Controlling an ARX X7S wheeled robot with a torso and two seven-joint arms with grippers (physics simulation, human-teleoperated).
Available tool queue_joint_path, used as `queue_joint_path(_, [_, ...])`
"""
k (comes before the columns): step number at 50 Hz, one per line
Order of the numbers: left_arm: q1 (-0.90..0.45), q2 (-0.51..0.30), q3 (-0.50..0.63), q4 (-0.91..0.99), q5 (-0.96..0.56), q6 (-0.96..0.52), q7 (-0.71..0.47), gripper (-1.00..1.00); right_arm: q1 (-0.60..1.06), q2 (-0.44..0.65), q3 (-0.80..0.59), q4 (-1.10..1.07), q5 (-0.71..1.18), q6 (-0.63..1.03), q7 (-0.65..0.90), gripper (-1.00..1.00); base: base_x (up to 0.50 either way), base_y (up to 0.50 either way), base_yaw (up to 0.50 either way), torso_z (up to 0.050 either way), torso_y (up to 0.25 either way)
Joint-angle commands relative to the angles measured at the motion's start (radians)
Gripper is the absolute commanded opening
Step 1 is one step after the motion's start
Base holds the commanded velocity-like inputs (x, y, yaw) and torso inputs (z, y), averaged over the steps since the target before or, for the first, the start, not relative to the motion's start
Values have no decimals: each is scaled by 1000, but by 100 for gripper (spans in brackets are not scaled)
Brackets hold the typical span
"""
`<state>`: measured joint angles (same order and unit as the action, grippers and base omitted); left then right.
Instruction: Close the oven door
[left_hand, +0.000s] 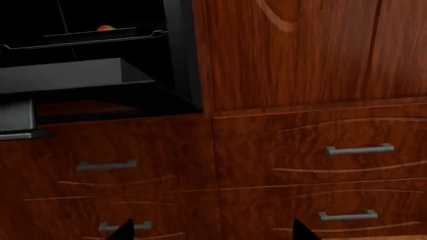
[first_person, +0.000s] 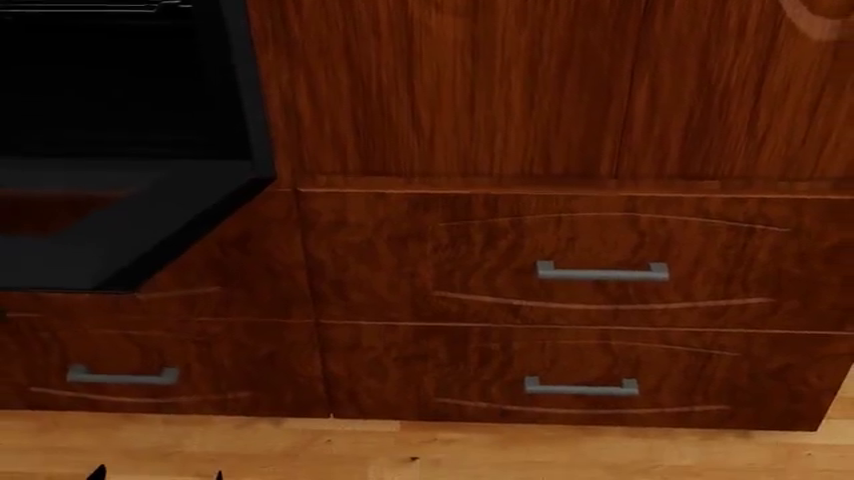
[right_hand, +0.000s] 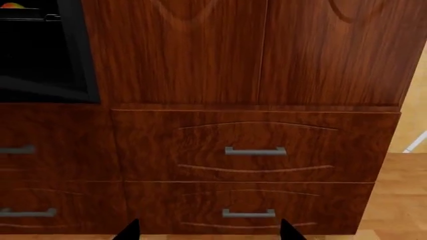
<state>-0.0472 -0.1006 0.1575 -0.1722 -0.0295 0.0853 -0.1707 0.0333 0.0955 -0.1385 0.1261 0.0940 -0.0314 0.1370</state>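
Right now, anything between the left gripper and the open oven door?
Left wrist view: only closed drawer fronts. The left gripper sits low; between it and the oven door lies the upper drawer front, with its handle. Nothing loose.

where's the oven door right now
The oven door hangs open and folded down flat at the head view's left edge, jutting out from the oven cavity above the left wooden drawer, beside the tall cabinet panel.

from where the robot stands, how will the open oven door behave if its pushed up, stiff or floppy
Probably stiff: the oven door looks like one flat, thick black panel, folded down and open. It should likely swing about its base instead of sliding, since it juts out from the opening. Neither the left gripper nor the right gripper touches it yet.
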Motion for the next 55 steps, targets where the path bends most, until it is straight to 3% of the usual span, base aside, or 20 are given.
queue_joint_path(1, [-8,-7,15,-50,-4,44,-15,100,-1,11,-20,1,0,-3,17,100,-176,86,0,0,0])
queue_joint_path(10, [-7,-13,26,-53,-7,50,-24,100,-3,19,-32,-7,1,-1,29,100,-174,187,0,0,0])
queue_joint_path(11, [8,-25,22,82,-17,-67,-26,100,-4,20,-33,-7,2,-2,29,100,-176,211,0,0,0])
queue_joint_path(13, [-6,-17,27,-41,-13,40,-27,100,-2,21,-36,-2,2,-4,30,100,-176,211,0,0,0])
queue_joint_path(14, [-11,-16,27,-62,-14,54,-26,100,1,21,-37,6,6,-8,29,100,-172,207,0,0,0])
queue_joint_path(15, [0,-26,25,46,-20,-43,-29,100,2,22,-37,11,6,-10,29,100,-172,207,0,0,0])
queue_joint_path(19, [-11,-20,31,-62,-18,55,-31,100,1,24,-42,8,8,-9,33,100,-172,211,0,0,0])
queue_joint_path(21, [4,-34,28,89,-28,-82,-35,100,2,25,-44,14,9,-12,35,100,-174,211,0,0,0])
queue_joint_path(23, [7,-38,28,121,-31,-108,-38,100,2,26,-46,12,11,-11,36,100,-170,211,0,0,0])
queue_joint_path(24, [-6,-27,32,-22,-24,21,-37,100,2,27,-47,8,14,-8,35,100,-172,207,0,0,0])
queue_joint_path(27, [-14,-26,35,-65,-21,59,-40,100,5,28,-50,16,14,-12,39,100,-172,210,0,0,0])
queue_joint_path(29, [-12,-27,37,-65,-21,60,-42,100,6,28,-54,21,13,-14,41,100,-170,209,0,0,0])
queue_joint_path(31, [9,-44,34,121,-33,-104,-48,100,5,29,-57,19,14,-14,41,100,-172,211,0,0,0])
queue_joint_path(32, [-1,-35,39,7,-27,0,-45,100,6,30,-57,19,14,-15,43,100,-176,207,0,0,0])
queue_joint_path(34, [-12,-30,40,-61,-28,58,-44,100,6,32,-58,20,10,-18,49,100,-172,211,0,0,0])
queue_joint_path(50, [-28,-42,42,-61,-44,40,-56,100,9,41,-78,20,11,-19,60,100,-172,240,0,0,0])
queue_joint_path(51, [-19,-51,41,20,-46,-30,-63,100,11,41,-78,25,13,-20,60,100,-172,324,0,0,0])
queue_joint_path(52, [-25,-45,44,-47,-43,29,-60,100,11,41,-80,26,13,-21,61,100,-172,328,0,0,0])
queue_joint_path(54, [-10,-61,41,112,-55,-113,-68,100,12,41,-83,28,12,-22,62,100,-174,328,0,0,0])
queue_joint_path(55, [-23,-47,48,-38,-44,24,-62,100,11,42,-84,29,13,-22,62,100,-172,328,0,0,0])
